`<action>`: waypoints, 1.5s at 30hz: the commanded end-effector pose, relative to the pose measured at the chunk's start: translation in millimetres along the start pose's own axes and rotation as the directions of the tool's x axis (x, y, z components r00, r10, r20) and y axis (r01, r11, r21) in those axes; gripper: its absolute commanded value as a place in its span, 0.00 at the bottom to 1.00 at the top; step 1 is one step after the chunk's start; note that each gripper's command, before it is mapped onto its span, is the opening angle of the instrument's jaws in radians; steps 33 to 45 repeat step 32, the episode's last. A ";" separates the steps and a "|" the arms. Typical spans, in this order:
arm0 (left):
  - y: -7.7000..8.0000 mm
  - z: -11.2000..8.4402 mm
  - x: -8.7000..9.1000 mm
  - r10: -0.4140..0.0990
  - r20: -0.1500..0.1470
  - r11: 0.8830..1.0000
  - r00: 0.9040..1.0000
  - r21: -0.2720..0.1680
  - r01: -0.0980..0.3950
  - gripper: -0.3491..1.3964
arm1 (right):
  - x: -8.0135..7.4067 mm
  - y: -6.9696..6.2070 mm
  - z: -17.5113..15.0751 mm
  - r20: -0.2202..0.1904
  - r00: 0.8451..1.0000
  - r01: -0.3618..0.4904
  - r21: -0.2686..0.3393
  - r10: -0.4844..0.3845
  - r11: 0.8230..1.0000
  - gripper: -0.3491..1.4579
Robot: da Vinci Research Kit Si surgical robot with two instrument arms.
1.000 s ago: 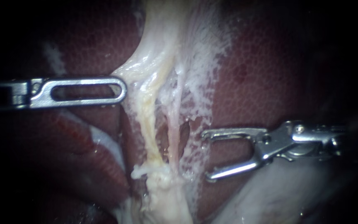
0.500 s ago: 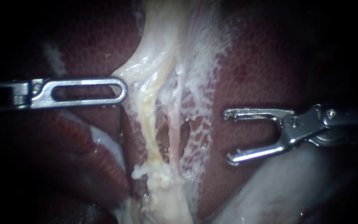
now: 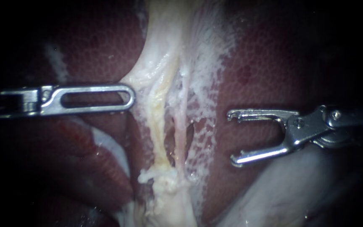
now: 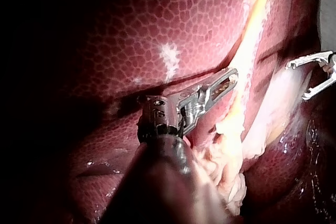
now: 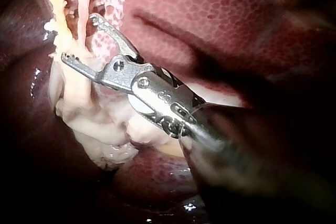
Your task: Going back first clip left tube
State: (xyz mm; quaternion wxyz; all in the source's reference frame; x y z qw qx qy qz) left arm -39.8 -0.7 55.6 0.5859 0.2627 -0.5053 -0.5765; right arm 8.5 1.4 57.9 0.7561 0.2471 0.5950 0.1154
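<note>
Right instrument (image 3: 230, 138) jaws spread, empty, shaft lost in dark; left instrument (image 3: 130, 98) jaws pinching pale tissue (image 3: 156, 71) edge, bite hidden.

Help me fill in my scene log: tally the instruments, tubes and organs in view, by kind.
Instruments: 2 (left instrument; right instrument, jaws open and holding nothing)
Tubes: 2 (left tube, yellowish; right tube, pinkish)
Liver: 1
Total: 5
</note>
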 end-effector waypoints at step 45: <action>0.2 2.2 1.8 -0.010 -0.012 1.000 1.000 0.004 0.010 0.00 | -0.1 0.0 -0.1 0.000 1.000 0.000 0.000 0.000 1.000 0.52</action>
